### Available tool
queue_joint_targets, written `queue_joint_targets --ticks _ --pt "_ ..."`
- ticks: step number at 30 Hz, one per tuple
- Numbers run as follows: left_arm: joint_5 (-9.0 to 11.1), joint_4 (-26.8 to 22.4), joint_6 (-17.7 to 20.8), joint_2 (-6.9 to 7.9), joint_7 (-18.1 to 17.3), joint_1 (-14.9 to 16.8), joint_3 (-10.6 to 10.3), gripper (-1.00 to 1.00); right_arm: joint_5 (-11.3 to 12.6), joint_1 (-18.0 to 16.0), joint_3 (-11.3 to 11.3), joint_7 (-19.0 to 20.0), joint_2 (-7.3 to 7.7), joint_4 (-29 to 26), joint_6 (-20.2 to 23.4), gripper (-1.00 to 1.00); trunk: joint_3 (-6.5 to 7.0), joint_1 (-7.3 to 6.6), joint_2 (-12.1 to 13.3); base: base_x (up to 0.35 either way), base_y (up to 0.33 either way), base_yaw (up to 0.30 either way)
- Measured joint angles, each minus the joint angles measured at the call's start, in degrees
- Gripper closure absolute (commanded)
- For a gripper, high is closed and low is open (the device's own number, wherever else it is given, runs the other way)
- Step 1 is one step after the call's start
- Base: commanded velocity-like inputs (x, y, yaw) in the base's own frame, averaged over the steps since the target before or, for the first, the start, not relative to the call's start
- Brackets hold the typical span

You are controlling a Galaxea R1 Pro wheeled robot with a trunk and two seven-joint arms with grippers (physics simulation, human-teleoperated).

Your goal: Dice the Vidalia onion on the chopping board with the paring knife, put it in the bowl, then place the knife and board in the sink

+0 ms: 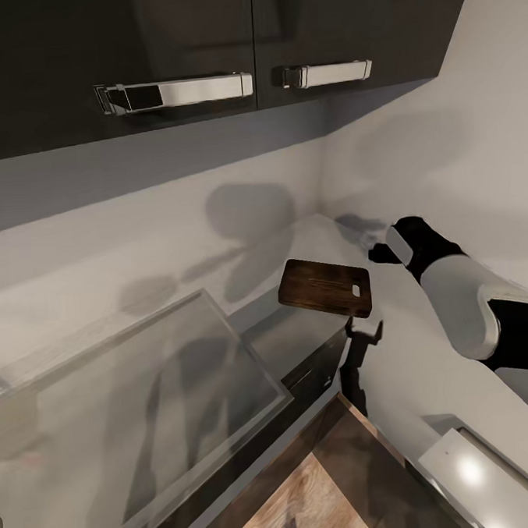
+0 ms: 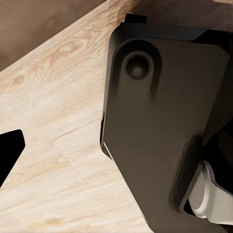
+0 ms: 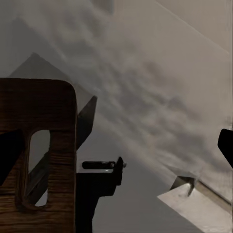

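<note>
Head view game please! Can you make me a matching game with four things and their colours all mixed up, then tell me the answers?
Things:
1. chopping board
2. cabinet handle
3. floor
4. cabinet doors

Colours:
A. shiny silver
B. light wood
C. dark brown
D. nearly black

Right pairs: 1-C, 2-A, 3-B, 4-D.
</note>
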State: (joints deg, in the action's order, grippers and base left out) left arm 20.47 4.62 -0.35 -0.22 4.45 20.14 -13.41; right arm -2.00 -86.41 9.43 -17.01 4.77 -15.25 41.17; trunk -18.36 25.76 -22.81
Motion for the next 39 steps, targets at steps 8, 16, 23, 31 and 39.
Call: queue_joint_targets --ticks 8,16,23,31,39 --pt "0.02 0.00 0.02 0.02 0.00 0.00 0.00 -1.00 0.02 0.52 -0.05 0.08 0.02 3.19 -3.38 -1.00 0.00 0.00 -0.01 0.000 0.000 0.000" --pt "0.00 -0.01 0.02 0.02 0.00 0.00 0.00 -1.00 0.00 0.75 -0.13 0.10 0.65 6.90 -6.76 -1.00 0.00 0.00 -0.01 0.000 0.000 0.000" --pt "0.00 0.00 0.02 0.02 0.00 0.00 0.00 -1.00 0.00 0.75 -0.06 -0.04 0.70 7.05 -6.93 -1.00 0.00 0.00 -0.01 0.000 0.000 0.000" --pt "0.01 0.00 0.03 -0.01 0.00 0.00 -0.01 -1.00 0.04 0.76 -0.11 -0.05 0.70 7.12 -6.94 -1.00 -0.11 0.00 0.00 0.000 0.000 0.000" --pt "0.01 0.01 0.03 -0.02 0.00 0.00 -0.01 -1.00 0.10 0.76 -0.13 0.03 0.60 7.17 -6.91 -1.00 -0.74 0.00 0.00 0.000 0.000 0.000"
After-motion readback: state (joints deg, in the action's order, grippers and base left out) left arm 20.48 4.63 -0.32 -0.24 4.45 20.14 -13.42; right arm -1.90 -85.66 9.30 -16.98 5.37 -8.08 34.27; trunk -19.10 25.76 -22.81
